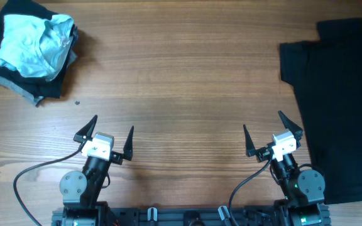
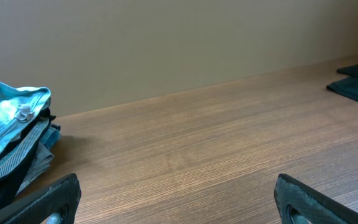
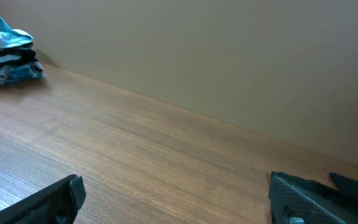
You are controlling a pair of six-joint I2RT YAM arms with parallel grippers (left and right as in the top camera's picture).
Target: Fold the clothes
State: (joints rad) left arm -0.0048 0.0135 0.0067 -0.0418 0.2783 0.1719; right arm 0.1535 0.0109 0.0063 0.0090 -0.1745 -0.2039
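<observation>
A black garment (image 1: 341, 94) lies spread flat at the table's right side; its edge also shows in the left wrist view (image 2: 357, 87) and the right wrist view (image 3: 356, 183). A stack of folded clothes (image 1: 33, 53), dark and grey with a crumpled light-blue piece on top, sits at the far left corner; it also shows in the left wrist view (image 2: 11, 140) and the right wrist view (image 3: 5, 53). My left gripper (image 1: 109, 137) is open and empty near the front edge. My right gripper (image 1: 270, 133) is open and empty, just left of the black garment.
The brown wooden table (image 1: 181, 94) runs between the stack and the black garment. A beige wall (image 2: 166, 43) stands behind the table's far edge. Cables run from the arm bases at the front edge.
</observation>
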